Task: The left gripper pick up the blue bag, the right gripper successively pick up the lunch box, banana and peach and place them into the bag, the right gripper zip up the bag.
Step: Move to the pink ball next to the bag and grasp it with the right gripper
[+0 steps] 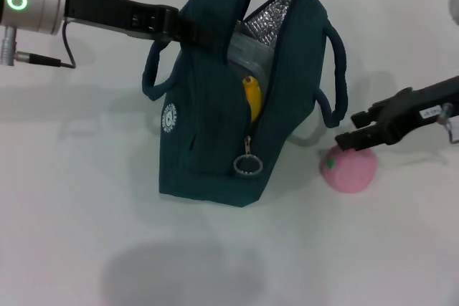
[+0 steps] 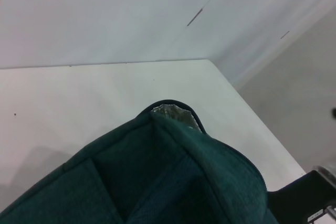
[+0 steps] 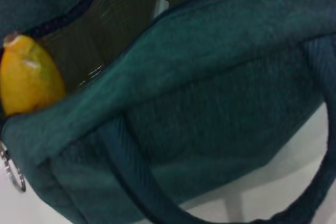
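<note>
We see the blue bag standing on the table, the left gripper at its left edge. Banana and lunch box lie inside. The peach sits directly beneath the right gripper, right of the bag.

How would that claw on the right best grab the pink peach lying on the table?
Judging by the head view, from straight above, pinching across its widest middle. The peach is round and sits alone on the table, beside the blue bag. The right pincer hangs open right at its top edge.
</note>
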Tool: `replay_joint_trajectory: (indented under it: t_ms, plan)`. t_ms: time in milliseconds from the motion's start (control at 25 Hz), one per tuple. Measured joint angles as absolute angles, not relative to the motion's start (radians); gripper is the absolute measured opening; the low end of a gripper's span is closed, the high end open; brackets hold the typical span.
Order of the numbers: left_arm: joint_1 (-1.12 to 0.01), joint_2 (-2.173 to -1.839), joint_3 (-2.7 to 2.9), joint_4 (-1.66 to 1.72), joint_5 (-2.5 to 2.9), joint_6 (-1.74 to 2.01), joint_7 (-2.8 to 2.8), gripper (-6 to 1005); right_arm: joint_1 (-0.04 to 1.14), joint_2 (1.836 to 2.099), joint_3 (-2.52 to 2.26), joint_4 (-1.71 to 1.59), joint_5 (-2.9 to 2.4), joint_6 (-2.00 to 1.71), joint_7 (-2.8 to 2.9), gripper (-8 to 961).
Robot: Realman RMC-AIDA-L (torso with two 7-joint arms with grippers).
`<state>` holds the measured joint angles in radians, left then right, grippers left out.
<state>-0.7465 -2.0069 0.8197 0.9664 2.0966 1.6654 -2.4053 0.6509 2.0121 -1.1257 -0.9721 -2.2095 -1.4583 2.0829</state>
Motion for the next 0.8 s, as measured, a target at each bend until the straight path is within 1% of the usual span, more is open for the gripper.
replay_joint_trajectory:
  t_ms: [280, 800]
  plan:
    - [-0.748, -2.006, 0.823, 0.966, 2.094, 1.666, -2.405, 37, 0.734, 2.013, -1.129, -0.905, -2.297, -1.453, 2.169, 577]
    - [-0.748, -2.010, 0.823, 0.966, 2.094, 1.666, -2.402, 37, 0.767, 2.015, -1.137, -0.816, -2.310, -1.456, 2.188, 565]
